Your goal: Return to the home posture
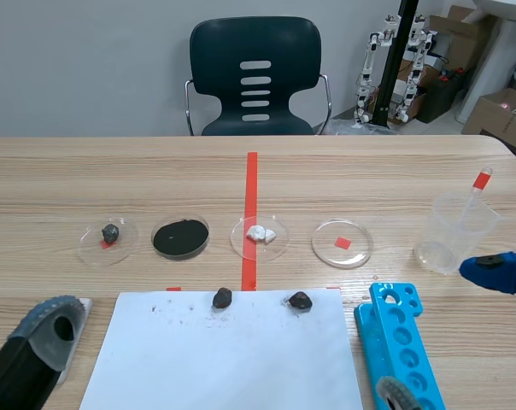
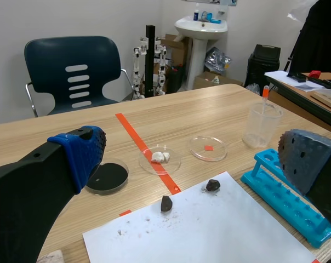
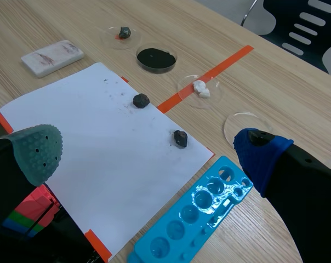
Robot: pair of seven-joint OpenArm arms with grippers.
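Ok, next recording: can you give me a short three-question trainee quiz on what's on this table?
1. True or false: two dark stones lie on the white paper.
2. Which dish sits on the long red tape line? A: black powder. B: the dish of white lumps. C: a single dark stone.
3. Is the left gripper open or shut?
Key: 1 true; 2 B; 3 open.

Bright, even light falls from overhead across the table point(image 1: 412, 171). The white paper point(image 1: 232, 359) glows without washing out; the dark lumps point(image 1: 222, 297) near its far edge cast short, soft shadows (close under each). The blue tube rack point(image 3: 193, 219) carries white glints in its wells, and the right gripper point(image 3: 146, 148) is lit on its pads.
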